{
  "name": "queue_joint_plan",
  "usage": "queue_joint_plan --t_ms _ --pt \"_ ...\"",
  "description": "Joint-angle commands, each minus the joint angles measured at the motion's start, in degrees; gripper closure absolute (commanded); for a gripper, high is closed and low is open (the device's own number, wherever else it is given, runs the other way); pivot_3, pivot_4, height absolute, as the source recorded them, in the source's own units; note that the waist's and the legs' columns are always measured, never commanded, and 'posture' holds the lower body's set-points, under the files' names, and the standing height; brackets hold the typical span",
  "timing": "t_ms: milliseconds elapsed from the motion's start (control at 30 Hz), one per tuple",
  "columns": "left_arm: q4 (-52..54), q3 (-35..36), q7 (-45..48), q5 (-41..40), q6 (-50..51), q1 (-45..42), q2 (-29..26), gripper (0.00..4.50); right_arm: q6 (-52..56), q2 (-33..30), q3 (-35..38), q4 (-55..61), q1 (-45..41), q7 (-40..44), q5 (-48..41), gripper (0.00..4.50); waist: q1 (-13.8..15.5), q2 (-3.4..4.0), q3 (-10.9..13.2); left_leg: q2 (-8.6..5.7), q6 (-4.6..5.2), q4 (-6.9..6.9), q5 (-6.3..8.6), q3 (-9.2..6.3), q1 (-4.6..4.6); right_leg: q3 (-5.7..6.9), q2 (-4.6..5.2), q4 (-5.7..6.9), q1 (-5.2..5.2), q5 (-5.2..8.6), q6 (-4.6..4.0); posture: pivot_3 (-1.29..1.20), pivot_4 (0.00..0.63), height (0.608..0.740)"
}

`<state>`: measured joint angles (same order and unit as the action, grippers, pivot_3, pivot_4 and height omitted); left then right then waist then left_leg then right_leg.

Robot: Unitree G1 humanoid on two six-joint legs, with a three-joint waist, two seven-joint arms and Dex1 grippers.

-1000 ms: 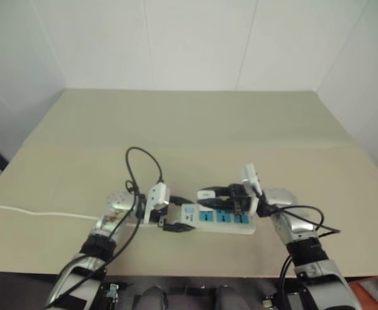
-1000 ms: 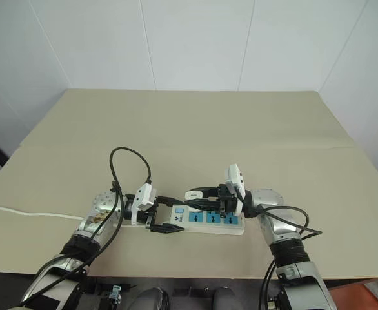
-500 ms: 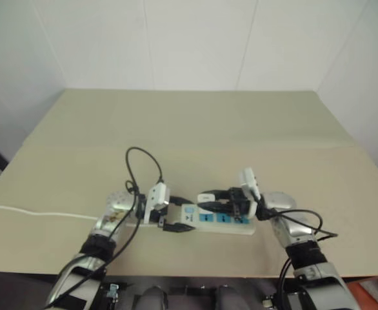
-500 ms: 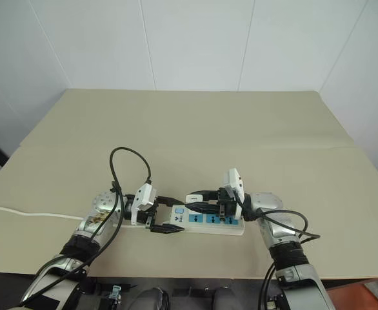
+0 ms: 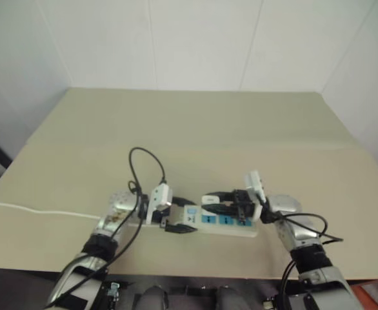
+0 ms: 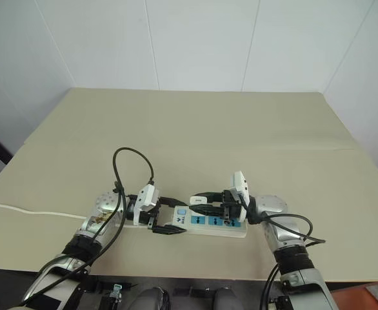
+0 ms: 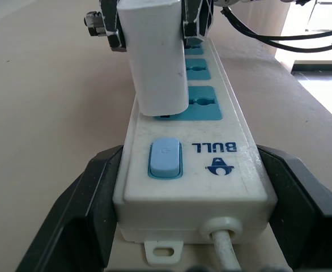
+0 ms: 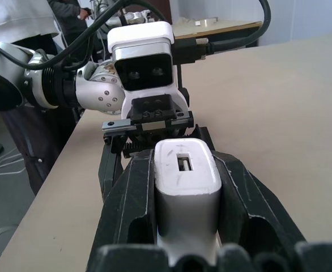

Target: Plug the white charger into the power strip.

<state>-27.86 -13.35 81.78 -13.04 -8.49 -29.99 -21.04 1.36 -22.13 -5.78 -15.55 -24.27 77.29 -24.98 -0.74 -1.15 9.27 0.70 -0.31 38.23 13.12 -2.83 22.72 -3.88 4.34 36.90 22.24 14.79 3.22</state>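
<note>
The power strip (image 6: 213, 225) lies flat on the table, a white bar with blue sockets and a blue switch (image 7: 165, 159). My left gripper (image 6: 169, 216) is shut on its switch end, one black finger (image 7: 78, 224) against each long side. The white charger (image 7: 156, 56) stands upright over the socket nearest the switch, its lower end at the socket face. Its prongs are hidden. My right gripper (image 6: 198, 201) reaches in level from the right and is shut on the charger (image 8: 187, 187), with a finger on either side of it.
The strip's thin white cord (image 6: 28, 211) trails left across the tan table (image 6: 240, 142) to its left edge. Black cables loop above my left wrist (image 6: 132, 161) and beside my right forearm (image 6: 302, 226). A person (image 8: 18, 17) stands beyond the table's end.
The whole picture has shifted slightly. The right gripper has moved slightly down relative to the power strip, and both grips are unchanged.
</note>
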Motion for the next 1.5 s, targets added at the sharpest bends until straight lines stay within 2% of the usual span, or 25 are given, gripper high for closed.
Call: queue_joint_plan --t_ms 33,433,933,1233,1500 --pt "-1.5 -0.9 0.9 1.5 0.6 0.7 -1.3 1.24 -3.0 -1.8 1.6 0.1 0.8 0.5 0.9 3.38 0.0 0.0 0.0 0.0 0.0 0.0 0.0 0.0 0.0 0.0 0.0 0.0 0.0 0.0 0.0 0.0 0.15 0.74" --pt "-1.2 -0.7 0.8 1.2 0.5 1.1 -1.6 1.24 -6.7 -1.7 -2.3 -6.2 0.1 -0.5 5.8 3.38 -0.2 0.0 0.0 0.01 0.0 0.0 0.0 0.0 -0.14 0.0 -0.01 0.0 -0.12 0.0 0.0 0.0 0.15 0.74" --pt "-0.8 -0.7 1.3 0.7 0.7 1.1 -1.8 1.24 -7.3 -1.1 -4.0 -8.2 1.3 -4.5 7.1 3.38 -0.4 -0.03 0.0 0.03 0.0 -0.12 0.0 0.03 -0.52 -0.05 -0.03 0.01 -0.39 0.02 -0.02 0.0 0.15 0.74" --pt "-1.3 -0.6 1.5 0.6 0.0 0.8 -1.6 1.24 -9.2 -1.7 -4.5 -10.2 0.2 -4.4 7.6 3.38 -0.9 -0.03 0.0 0.06 -0.01 -0.26 0.01 0.03 -1.08 -0.05 -0.05 -0.13 -0.96 0.17 0.2 0.0 0.15 0.74" --pt "-1.5 -0.7 1.2 0.8 -0.4 0.8 -1.5 1.24 -10.0 -1.6 -4.3 -9.3 0.5 -5.6 8.3 0.57 -1.1 -0.08 -0.1 0.06 -0.01 -0.34 0.01 0.01 -1.12 -0.04 -0.03 -0.2 -1.0 0.23 0.27 0.0 0.15 0.74"
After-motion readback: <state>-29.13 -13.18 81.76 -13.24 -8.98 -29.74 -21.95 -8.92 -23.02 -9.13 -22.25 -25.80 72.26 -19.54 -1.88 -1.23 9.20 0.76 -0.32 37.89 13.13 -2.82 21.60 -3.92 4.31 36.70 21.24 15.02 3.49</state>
